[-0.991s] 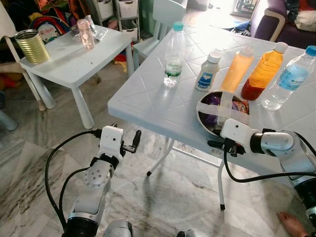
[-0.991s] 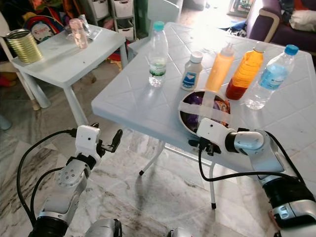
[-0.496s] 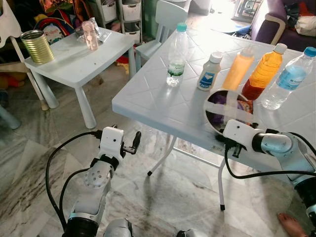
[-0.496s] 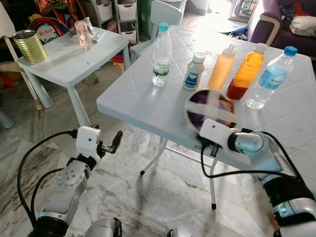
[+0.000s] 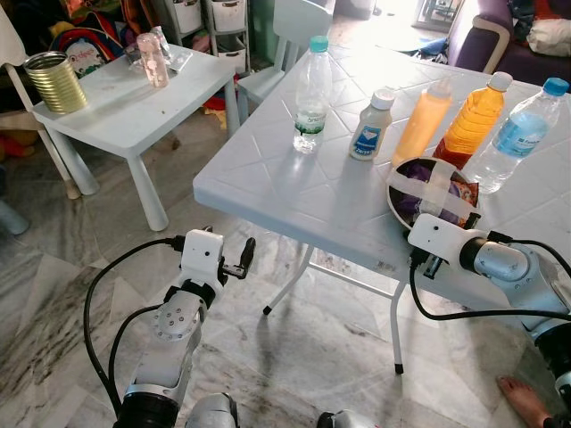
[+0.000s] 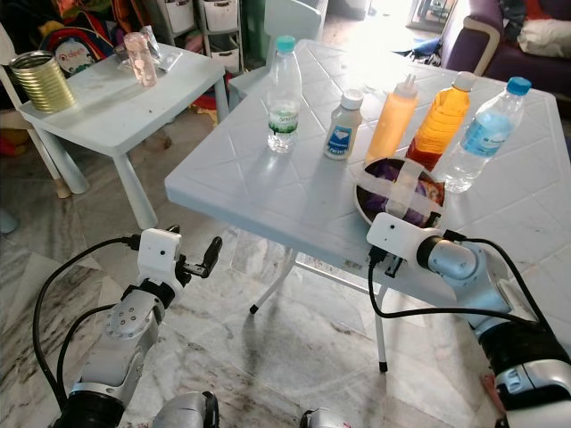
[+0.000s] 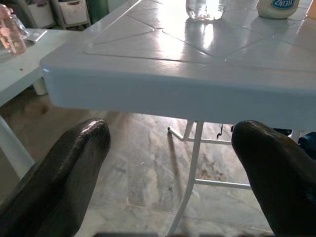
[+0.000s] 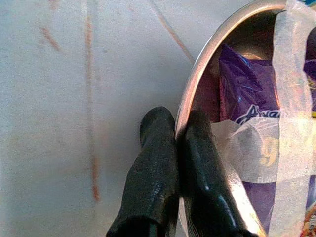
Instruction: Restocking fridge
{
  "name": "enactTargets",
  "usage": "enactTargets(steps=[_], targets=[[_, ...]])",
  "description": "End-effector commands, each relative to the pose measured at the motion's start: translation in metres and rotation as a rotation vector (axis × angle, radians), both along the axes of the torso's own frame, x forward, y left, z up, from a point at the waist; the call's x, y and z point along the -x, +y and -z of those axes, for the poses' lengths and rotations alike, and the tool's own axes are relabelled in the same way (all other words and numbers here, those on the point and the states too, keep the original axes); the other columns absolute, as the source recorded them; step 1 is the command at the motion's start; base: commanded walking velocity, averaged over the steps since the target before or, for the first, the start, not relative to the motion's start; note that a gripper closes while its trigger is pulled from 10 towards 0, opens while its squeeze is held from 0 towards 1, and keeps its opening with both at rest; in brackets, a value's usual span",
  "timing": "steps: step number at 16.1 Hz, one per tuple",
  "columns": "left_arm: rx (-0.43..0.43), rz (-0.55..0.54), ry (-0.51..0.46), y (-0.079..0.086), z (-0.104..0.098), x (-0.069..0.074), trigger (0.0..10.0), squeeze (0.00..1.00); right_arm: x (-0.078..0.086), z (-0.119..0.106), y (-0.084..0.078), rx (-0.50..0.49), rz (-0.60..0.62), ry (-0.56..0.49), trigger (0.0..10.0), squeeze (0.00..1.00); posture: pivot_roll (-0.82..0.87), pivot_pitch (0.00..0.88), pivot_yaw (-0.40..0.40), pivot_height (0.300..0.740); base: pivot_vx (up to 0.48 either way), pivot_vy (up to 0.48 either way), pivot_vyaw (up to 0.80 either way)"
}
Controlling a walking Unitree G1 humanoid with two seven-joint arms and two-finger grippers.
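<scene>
At the near edge of the white folding table (image 5: 294, 192), the right gripper (image 8: 175, 148) is pinched shut on the rim of a metal bowl (image 5: 399, 178), one finger outside the wall and one inside, which gives it a firm hold on thin metal without touching the contents. Purple snack packets (image 8: 247, 89) sit inside the bowl, and strips of clear tape (image 5: 433, 189) cross its mouth, apparently to keep them from spilling while it is carried. Behind the bowl on the table stand two orange bottles (image 5: 475, 120), a small white sauce bottle (image 5: 368, 127) and two water bottles (image 5: 310, 85), lined up as stock still waiting for the fridge. Gripping the bowl near the table edge looks like a way to slide it along the table to the right. Below the table's near corner, the left gripper (image 7: 173, 163) hangs with its fingers spread wide and nothing between them, kept clear of the work
</scene>
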State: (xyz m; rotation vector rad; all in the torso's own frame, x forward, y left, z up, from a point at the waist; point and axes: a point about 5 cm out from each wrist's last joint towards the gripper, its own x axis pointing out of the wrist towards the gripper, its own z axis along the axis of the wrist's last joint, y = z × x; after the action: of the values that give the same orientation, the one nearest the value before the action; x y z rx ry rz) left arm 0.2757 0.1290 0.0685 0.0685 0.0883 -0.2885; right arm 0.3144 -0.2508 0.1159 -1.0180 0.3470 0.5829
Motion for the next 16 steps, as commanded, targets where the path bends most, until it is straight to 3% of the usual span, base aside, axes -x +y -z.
enactTargets(steps=[1, 3, 4, 6, 12, 14, 15, 16], targets=[[0.003, 0.003, -0.002, -0.001, -0.001, -0.001, 10.0, 0.0, 0.006, 0.011, -0.006, 0.002, 0.035, 0.033, 0.0, 0.0, 0.05, 0.079, 0.0, 0.74, 0.0, 0.0, 0.0], [0.033, 0.011, -0.009, -0.003, -0.002, 0.0, 10.0, 0.0, 0.005, 0.008, 0.002, -0.033, 0.038, -0.048, 0.0, 0.0, 0.05, 0.076, -0.003, 0.74, 0.0, 0.0, 0.0], [0.09, 0.067, -0.042, -0.006, -0.007, 0.004, 10.0, 0.0, 0.008, 0.011, 0.01, -0.077, 0.044, -0.096, 0.0, 0.0, 0.05, 0.076, -0.003, 0.74, 0.0, 0.0, 0.0], [0.103, 0.109, -0.07, -0.008, -0.01, 0.007, 10.0, 0.0, 0.013, 0.017, 0.017, -0.101, 0.039, -0.117, 0.0, 0.0, 0.04, 0.071, -0.01, 0.74, 0.0, 0.0, 0.0], [0.087, 0.076, -0.068, -0.001, -0.01, -0.001, 10.0, 0.0, 0.038, 0.03, 0.045, -0.185, -0.101, 0.01, 0.0, 0.0, 0.03, 0.072, -0.005, 0.74, 0.0, 0.0, 0.0], [0.091, 0.073, -0.061, -0.003, -0.009, -0.002, 10.0, 0.0, 0.042, 0.03, 0.048, -0.189, -0.134, 0.046, 0.0, 0.0, 0.03, 0.074, -0.005, 0.74, 0.0, 0.0, 0.0], [0.093, 0.072, -0.055, -0.004, -0.009, -0.002, 10.0, 0.0, 0.043, 0.028, 0.046, -0.183, -0.144, 0.049, 0.7, 0.0, 0.03, 0.074, -0.005, 0.74, 0.0, 0.0, 0.0], [0.093, 0.071, -0.052, -0.004, -0.008, -0.002, 10.0, 0.0, 0.043, 0.027, 0.046, -0.18, -0.148, 0.052, 0.7, 0.0, 0.02, 0.074, -0.004, 0.74, 0.0, 0.0, 0.0]])
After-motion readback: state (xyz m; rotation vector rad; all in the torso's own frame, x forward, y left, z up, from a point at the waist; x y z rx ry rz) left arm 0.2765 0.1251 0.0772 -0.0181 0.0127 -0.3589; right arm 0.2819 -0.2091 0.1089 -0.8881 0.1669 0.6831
